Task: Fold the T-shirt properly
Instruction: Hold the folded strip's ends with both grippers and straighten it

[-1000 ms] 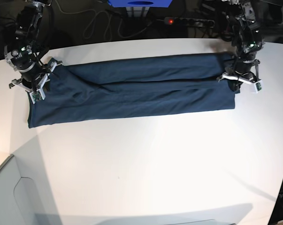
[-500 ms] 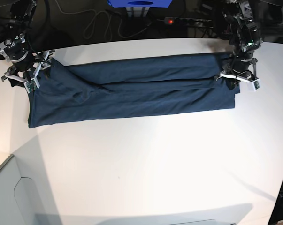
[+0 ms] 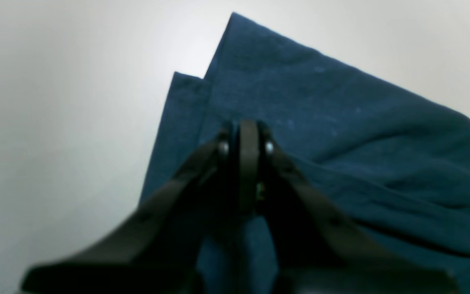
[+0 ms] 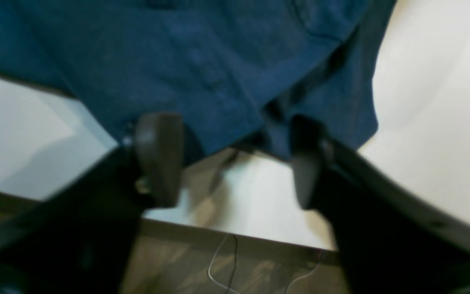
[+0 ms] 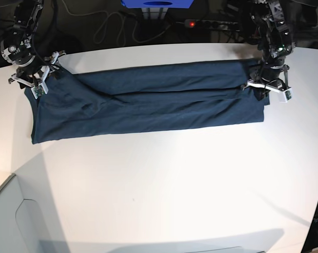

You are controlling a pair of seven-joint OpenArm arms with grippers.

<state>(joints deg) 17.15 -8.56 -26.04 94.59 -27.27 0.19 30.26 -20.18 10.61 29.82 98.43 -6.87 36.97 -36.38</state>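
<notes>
Since the earlier frames, the right gripper (image 5: 33, 80) has opened and shifted a little over the table; its jaws stand apart, with nothing between them, just beside the cloth's end. Its counterpart, the left gripper (image 5: 268, 87), has its jaws together at the opposite end, apparently pinching a fold, though the blurred wrist view does not confirm this. No legible writing shows on the navy, soft, matte knit, folded into a long narrow band lying lengthwise across the white table (image 5: 164, 184).
</notes>
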